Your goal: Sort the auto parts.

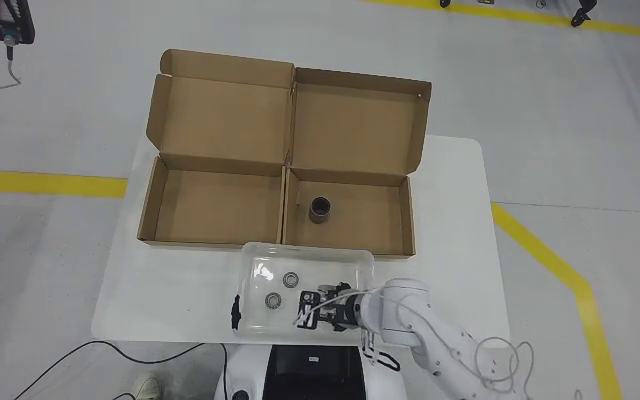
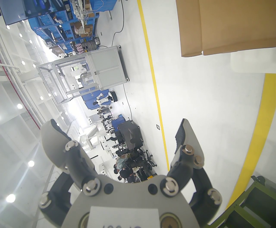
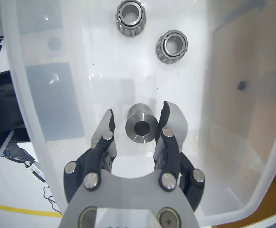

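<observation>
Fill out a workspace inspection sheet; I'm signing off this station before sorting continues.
Surface: white table, holding a left box, a right box and a clear bin.
Job's things: two bearings and a steel sleeve in the bin; a dark sleeve in the right box.
Clutter: small dark bit seen through the bin wall, unidentified.
Grippers: right tool open, straddling the steel sleeve; left tool open, held in air.
Cables: black cable on the floor.
Surroundings: yellow floor lines.

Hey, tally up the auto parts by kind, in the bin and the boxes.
Bearings: 2, both in the bin.
Sleeves: 2, one in the bin, one in a box.
Total: 4 parts.
</observation>
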Controlling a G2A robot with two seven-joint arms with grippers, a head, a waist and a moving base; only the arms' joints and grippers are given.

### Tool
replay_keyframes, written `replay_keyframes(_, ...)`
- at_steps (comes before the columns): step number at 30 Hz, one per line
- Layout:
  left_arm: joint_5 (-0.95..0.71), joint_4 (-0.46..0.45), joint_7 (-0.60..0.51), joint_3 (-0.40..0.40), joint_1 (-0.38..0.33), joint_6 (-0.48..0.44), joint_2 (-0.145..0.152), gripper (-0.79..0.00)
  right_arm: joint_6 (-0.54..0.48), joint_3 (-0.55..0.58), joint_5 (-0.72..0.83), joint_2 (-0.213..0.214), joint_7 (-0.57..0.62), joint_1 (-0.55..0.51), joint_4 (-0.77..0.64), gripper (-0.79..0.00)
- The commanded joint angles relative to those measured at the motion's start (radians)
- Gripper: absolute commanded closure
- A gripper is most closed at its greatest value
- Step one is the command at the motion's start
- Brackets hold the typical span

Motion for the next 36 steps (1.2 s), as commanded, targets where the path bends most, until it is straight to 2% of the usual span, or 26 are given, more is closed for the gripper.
replay_keyframes(1, 0.000, 0.000, 0.000, 0.000, 0.000, 0.000, 0.000, -0.785, 0.008, -0.009, 0.005, -0.002, 0.016, 0.009, 0.005, -0.120)
replay_keyframes(4, 0.000, 0.000, 0.000, 0.000, 0.000, 0.000, 0.000, -0.785, 0.019, -0.019, 0.013, -0.003, 0.031, 0.021, 0.010, 0.000)
replay_keyframes(10, 0.000, 0.000, 0.000, 0.000, 0.000, 0.000, 0.000, -0.785, 0.034, -0.024, 0.000, -0.002, -0.005, 0.033, -0.012, 0.000)
replay_keyframes(16, 0.000, 0.000, 0.000, 0.000, 0.000, 0.000, 0.000, -0.785, 0.024, -0.009, -0.022, 0.004, -0.128, 0.037, -0.061, 0.000)
replay_keyframes(22, 0.000, 0.000, 0.000, 0.000, 0.000, 0.000, 0.000, -0.785, 0.040, 0.022, -0.012, 0.006, -0.290, 0.051, -0.066, 0.000)
replay_keyframes(25, 0.000, 0.000, 0.000, 0.000, 0.000, 0.000, 0.000, -0.785, 0.045, 0.048, 0.029, 0.005, -0.415, 0.059, -0.043, 0.000)
replay_keyframes(28, 0.000, 0.000, 0.000, 0.000, 0.000, 0.000, 0.000, -0.785, 0.056, 0.091, 0.089, 0.006, -0.604, 0.053, 0.003, 0.000)
replay_keyframes(31, 0.000, 0.000, 0.000, 0.000, 0.000, 0.000, 0.000, -0.785, 0.064, 0.120, 0.117, 0.007, -0.719, 0.051, 0.044, 0.000)
replay_keyframes(36, 0.000, 0.000, 0.000, 0.000, 0.000, 0.000, 0.000, -0.785, 0.012, 0.142, 0.141, 0.007, -0.887, 0.064, 0.057, 0.000)
